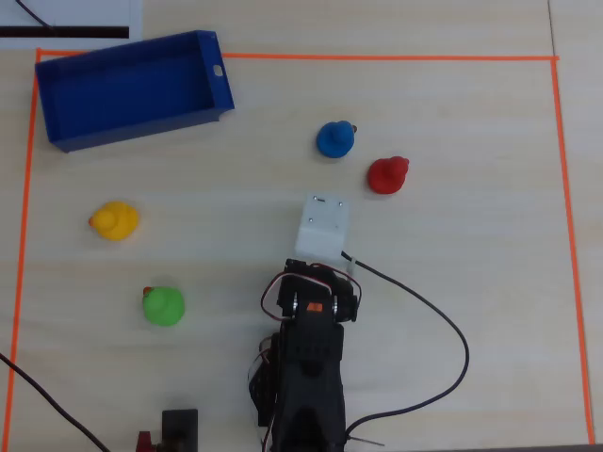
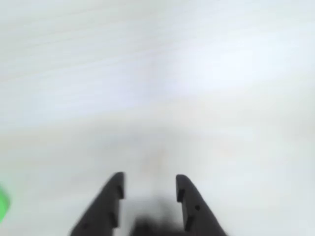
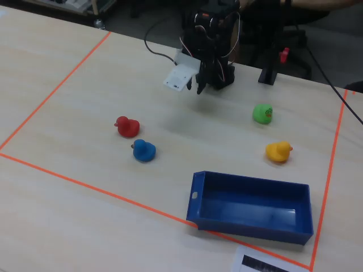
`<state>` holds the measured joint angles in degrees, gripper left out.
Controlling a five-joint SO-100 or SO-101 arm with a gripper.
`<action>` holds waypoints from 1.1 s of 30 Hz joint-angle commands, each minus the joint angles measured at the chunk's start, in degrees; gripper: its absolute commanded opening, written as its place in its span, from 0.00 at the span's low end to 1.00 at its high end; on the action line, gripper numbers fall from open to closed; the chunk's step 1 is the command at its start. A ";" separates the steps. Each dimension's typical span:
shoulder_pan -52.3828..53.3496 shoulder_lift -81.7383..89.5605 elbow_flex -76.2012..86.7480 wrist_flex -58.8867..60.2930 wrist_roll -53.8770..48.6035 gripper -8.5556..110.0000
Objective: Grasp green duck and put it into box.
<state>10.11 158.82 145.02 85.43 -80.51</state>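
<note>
The green duck (image 1: 163, 306) sits on the table, to the left of the arm in the overhead view, and apart from it. It shows in the fixed view (image 3: 262, 113) and as a blurred green sliver at the left edge of the wrist view (image 2: 2, 204). The blue box (image 1: 57, 99) lies at the top left in the overhead view and stands empty at the front in the fixed view (image 3: 244, 229). My gripper (image 2: 149, 179) is open and empty, hanging above bare table (image 3: 202, 89). In the overhead view the white wrist camera block (image 1: 322, 226) hides it.
A yellow duck (image 1: 115, 220) sits between the green duck and the box. A blue duck (image 1: 335, 139) and a red duck (image 1: 388, 174) sit beyond the gripper. Orange tape (image 1: 377, 57) borders the work area. A black cable (image 1: 443, 320) loops right of the arm.
</note>
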 commanded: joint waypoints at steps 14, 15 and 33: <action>-31.55 -21.18 -39.20 8.09 26.54 0.31; -34.28 -22.41 -38.67 6.77 28.65 0.31; -62.05 -32.34 -26.72 -5.54 37.88 0.32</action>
<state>-49.13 126.47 116.72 82.97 -42.28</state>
